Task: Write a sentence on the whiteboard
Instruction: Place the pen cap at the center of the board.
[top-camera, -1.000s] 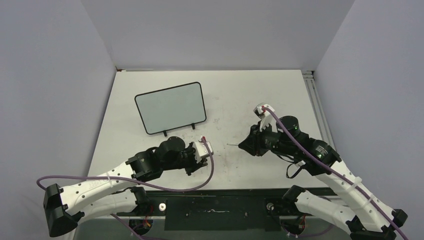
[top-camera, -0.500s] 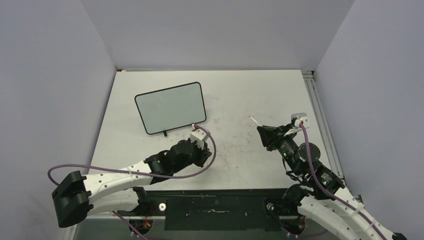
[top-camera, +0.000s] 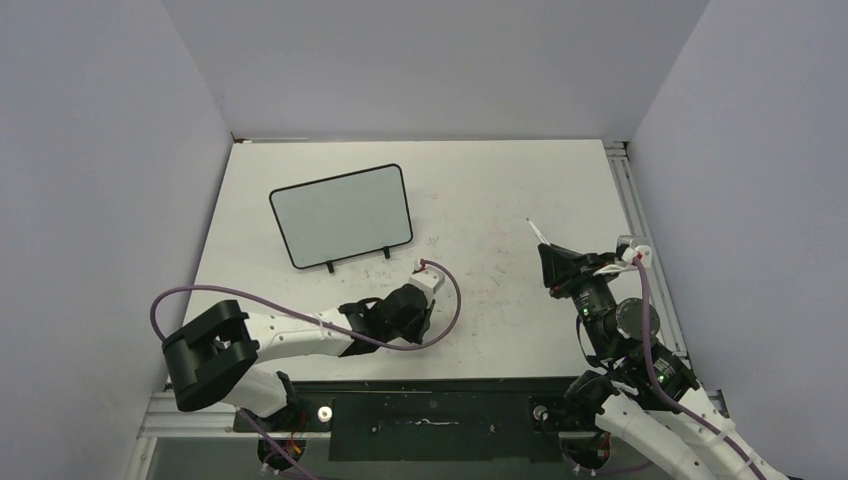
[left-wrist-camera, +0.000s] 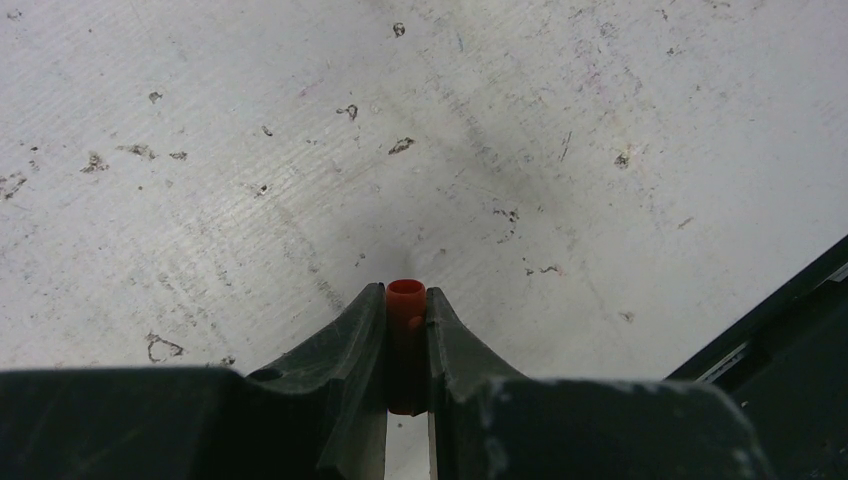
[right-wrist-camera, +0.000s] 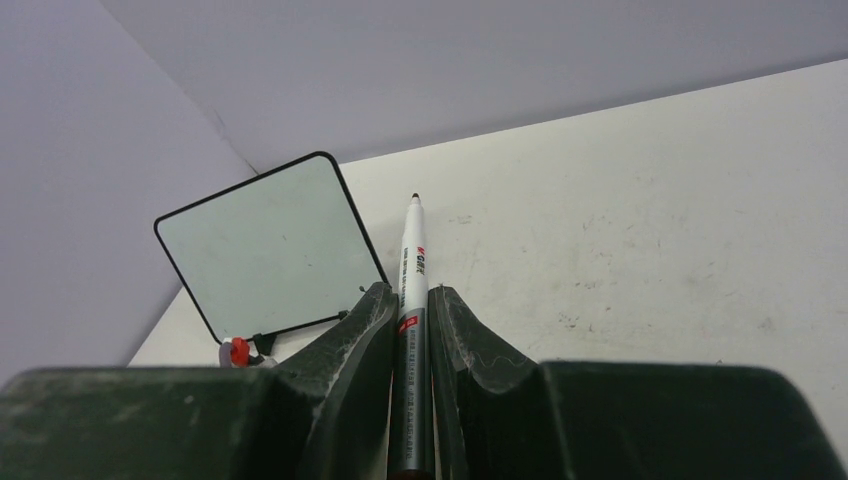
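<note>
1. Right gripper (right-wrist-camera: 411, 300) is clenched on the marker (right-wrist-camera: 413, 255). The barrel is pinched between both jaws and the bare tip points out ahead, uncapped.
2. Left gripper (left-wrist-camera: 406, 315) is clamped on the red cap (left-wrist-camera: 405, 294), held low over the table (left-wrist-camera: 600, 150) near its front edge.
3. The whiteboard (top-camera: 342, 215) stands at the table's left rear on its 2 small black feet. Its surface is blank, with no sentence on it yet.
4. What has just changed: 1 second ago the 2 grippers sat close together near the table's middle, and now they are well apart, so pen and cap are separated. I judge the uncapping done and the writing not yet begun.
5. Against the earlier frame, the right arm has drawn back to the right side with the pen tip raised toward the rear. The left arm has stretched low along the front. The board has not moved.
6. The pen tip is well apart from the board — the right arm probably has to carry it across next.
</note>
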